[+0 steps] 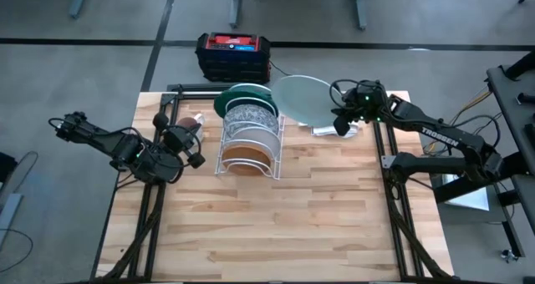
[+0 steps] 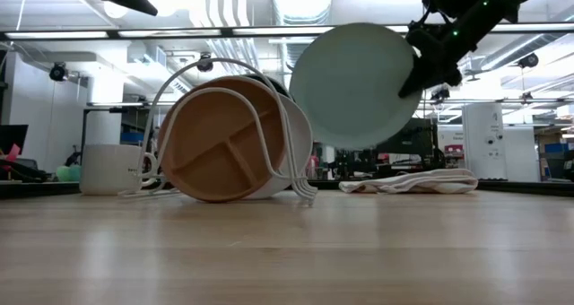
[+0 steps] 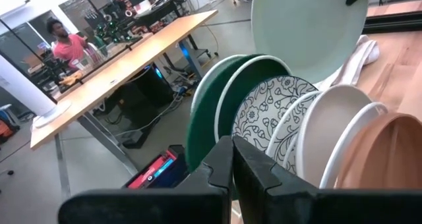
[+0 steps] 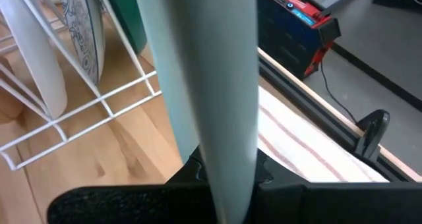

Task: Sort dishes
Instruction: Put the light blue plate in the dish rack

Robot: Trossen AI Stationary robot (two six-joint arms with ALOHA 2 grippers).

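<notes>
Wood desk (image 1: 276,225); wire rack (image 1: 249,146) holds four plates; right gripper (image 1: 341,119) pinches pale green plate (image 1: 303,98) aloft, right of rack; next: lower into free slot; left gripper (image 1: 185,138) pressed together, idle left of rack.

R gripper (image 1: 344,124) raised at table's far right, fingers clamped on pale plate (image 1: 303,98) rim, arm reaching in from R edge. L gripper (image 1: 194,144) shut, empty, hovering beside rack, L arm stretched inward

text: "TROSSEN" | on: right arm (image 1: 440,138) | else: none legible
</notes>
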